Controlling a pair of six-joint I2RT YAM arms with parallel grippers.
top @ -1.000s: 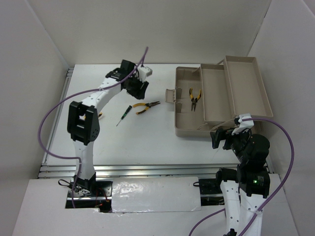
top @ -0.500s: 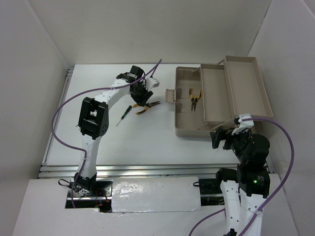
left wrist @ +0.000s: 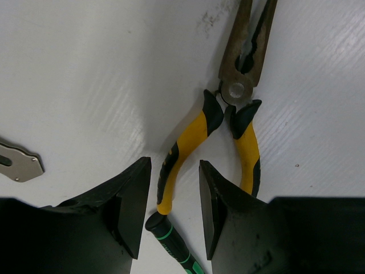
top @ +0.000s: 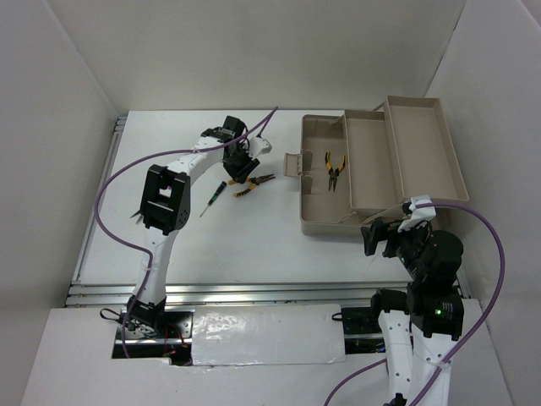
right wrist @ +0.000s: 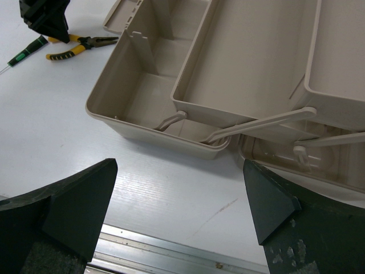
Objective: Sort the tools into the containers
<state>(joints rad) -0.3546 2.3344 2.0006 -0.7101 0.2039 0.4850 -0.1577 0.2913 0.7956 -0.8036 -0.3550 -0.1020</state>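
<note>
Yellow-and-black-handled pliers (left wrist: pixel 235 91) lie flat on the white table (top: pixel 254 245), and I have the left gripper (left wrist: pixel 175 171) poised over their handle end. Its jaws stand part open. One black fingertip (left wrist: pixel 137 188) sits left of the nearer yellow handle and the other lies between the two handles, so that handle's end falls in the gap. I cannot tell whether either pad touches it.

A thin dark-handled screwdriver with green marks (left wrist: pixel 168 237) lies just beside that handle tip. The left wrist view alone shows a flat grey metal piece (left wrist: pixel 20 165) off to the left, apart from the pliers.

From overhead, the pliers rest left of the beige plastic toolbox (top: pixel 325 227), with bare table between them. The left arm hides part of their handles. A second pair of yellow-handled pliers (top: pixel 333 169) already lies in the toolbox's deep tub, which only the overhead camera shows.

The right gripper (right wrist: pixel 179 165) hangs near the toolbox's front corner, its jaws spread wide and holding nothing. Its wrist camera looks across the tub's front wall and under the fold-out trays, with open table running left toward the loose tools.
</note>
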